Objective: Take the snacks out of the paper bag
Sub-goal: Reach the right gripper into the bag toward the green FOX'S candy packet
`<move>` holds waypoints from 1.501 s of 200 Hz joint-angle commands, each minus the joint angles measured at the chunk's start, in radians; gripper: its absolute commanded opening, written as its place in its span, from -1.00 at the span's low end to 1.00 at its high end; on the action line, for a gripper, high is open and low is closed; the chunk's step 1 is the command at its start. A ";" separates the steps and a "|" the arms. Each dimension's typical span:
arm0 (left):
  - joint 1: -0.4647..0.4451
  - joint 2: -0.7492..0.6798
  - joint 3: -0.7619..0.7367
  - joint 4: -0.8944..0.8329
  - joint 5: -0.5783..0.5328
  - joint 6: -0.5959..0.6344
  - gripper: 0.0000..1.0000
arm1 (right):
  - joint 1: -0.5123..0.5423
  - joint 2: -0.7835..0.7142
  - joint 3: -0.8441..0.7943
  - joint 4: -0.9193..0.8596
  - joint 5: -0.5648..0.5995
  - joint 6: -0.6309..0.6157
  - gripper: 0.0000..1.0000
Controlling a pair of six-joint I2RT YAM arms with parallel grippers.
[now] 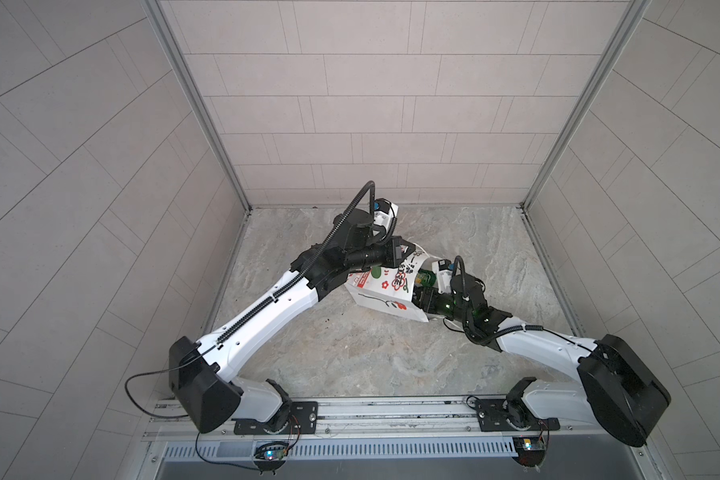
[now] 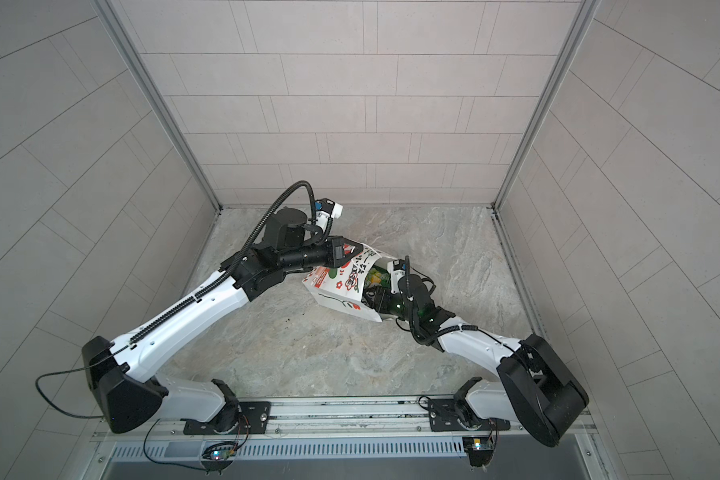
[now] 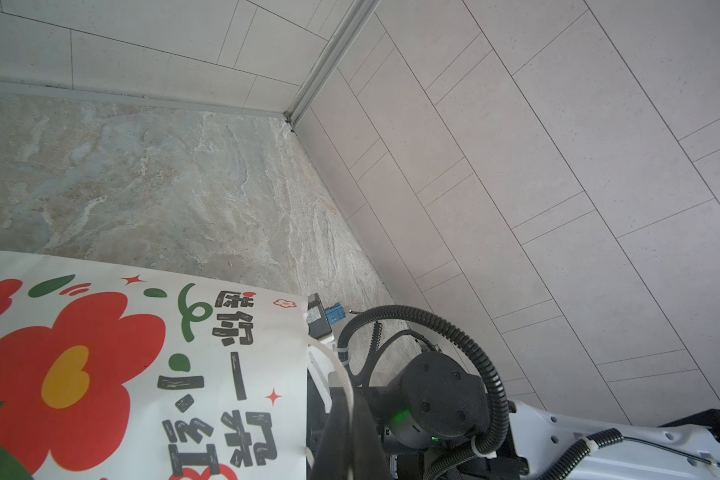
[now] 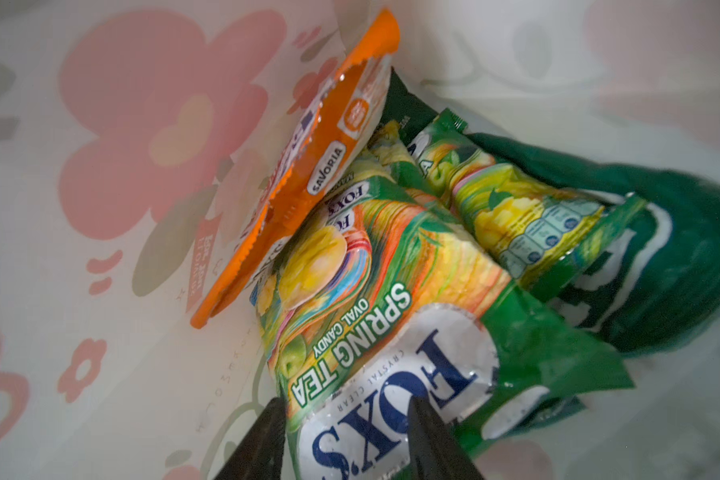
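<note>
In both top views I see the tall white paper bag (image 1: pixel 385 293) with its red flower print lying on its side on the grey marbled tabletop (image 1: pixel 350 353), its mouth turned toward my right arm. The left gripper (image 1: pixel 404 254) sits at the raised upper rim. The right wrist is sunk in the mouth, so that gripper is hidden here.

In the left wrist view, the bag's printed side fills the near corner and its white cord handle (image 3: pixel 333 365) loops past my dark finger. The left gripper is clenched, apparently on the rim, propping the mouth open.

In the right wrist view, all four snacks lie inside the bag: a glossy green-yellow FOX'S packet (image 4: pixel 371 332) nearest, a second FOX'S packet (image 4: pixel 516 216) behind it, a thin orange packet (image 4: pixel 308 166) against the wall, and a large dark green crisp bag (image 4: pixel 682 249) underneath. The right gripper (image 4: pixel 346 407) is released, its jaws parted at the near packet's end.

I judge this to be the first grasp. Next I should ease in, pinch that crimped end, then draw straight back through the mouth.
</note>
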 commanded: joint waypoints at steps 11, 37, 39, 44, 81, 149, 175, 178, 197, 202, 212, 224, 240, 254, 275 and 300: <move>-0.005 -0.014 0.022 0.016 0.018 0.019 -1.00 | 0.006 0.010 0.002 0.090 0.057 0.076 0.13; -0.005 -0.013 0.022 0.015 0.021 0.021 -1.00 | 0.005 0.012 0.011 0.071 0.089 0.088 0.28; -0.005 -0.013 0.022 0.015 0.021 0.021 -1.00 | 0.006 0.015 0.012 0.071 0.095 0.091 0.28; -0.005 -0.010 0.022 0.015 0.022 0.021 -1.00 | 0.005 0.018 0.012 0.071 0.105 0.097 0.29; -0.004 -0.009 0.024 0.014 0.027 0.022 -1.00 | 0.005 0.052 0.024 0.102 0.141 0.123 0.27; -0.003 -0.012 0.029 -0.005 0.018 0.039 -1.00 | 0.004 0.135 0.097 0.138 0.048 0.122 -0.59; -0.004 -0.019 0.031 -0.026 0.005 0.053 -1.00 | 0.005 0.121 0.103 0.113 0.014 0.101 -1.00; -0.004 -0.019 0.032 -0.028 0.001 0.053 -1.00 | 0.006 0.116 0.103 0.107 0.012 0.099 -1.00; -0.004 -0.022 0.033 -0.038 -0.011 0.061 -1.00 | 0.005 0.072 0.103 0.051 0.014 0.070 -1.00; -0.004 -0.025 0.033 -0.040 -0.014 0.062 -1.00 | 0.005 0.057 0.104 0.036 0.022 0.059 -1.00; -0.005 -0.028 0.031 -0.042 -0.021 0.064 -1.00 | 0.006 0.022 0.103 -0.008 0.043 0.043 -1.00; -0.004 -0.030 0.031 -0.044 -0.026 0.067 -1.00 | 0.005 -0.018 0.092 -0.069 0.073 0.019 -1.00; -0.004 -0.031 0.029 -0.047 -0.030 0.070 -1.00 | 0.004 -0.061 0.079 -0.155 0.114 -0.005 -0.81; -0.004 -0.029 0.030 -0.047 -0.030 0.072 -1.00 | 0.004 -0.085 0.062 -0.195 0.142 -0.028 -0.62; -0.005 -0.027 0.033 -0.047 -0.032 0.073 -1.00 | 0.003 -0.097 0.053 -0.252 0.173 -0.032 -0.45; -0.005 -0.033 0.032 -0.049 -0.036 0.073 -1.00 | 0.003 -0.093 0.064 -0.327 0.211 -0.032 -0.28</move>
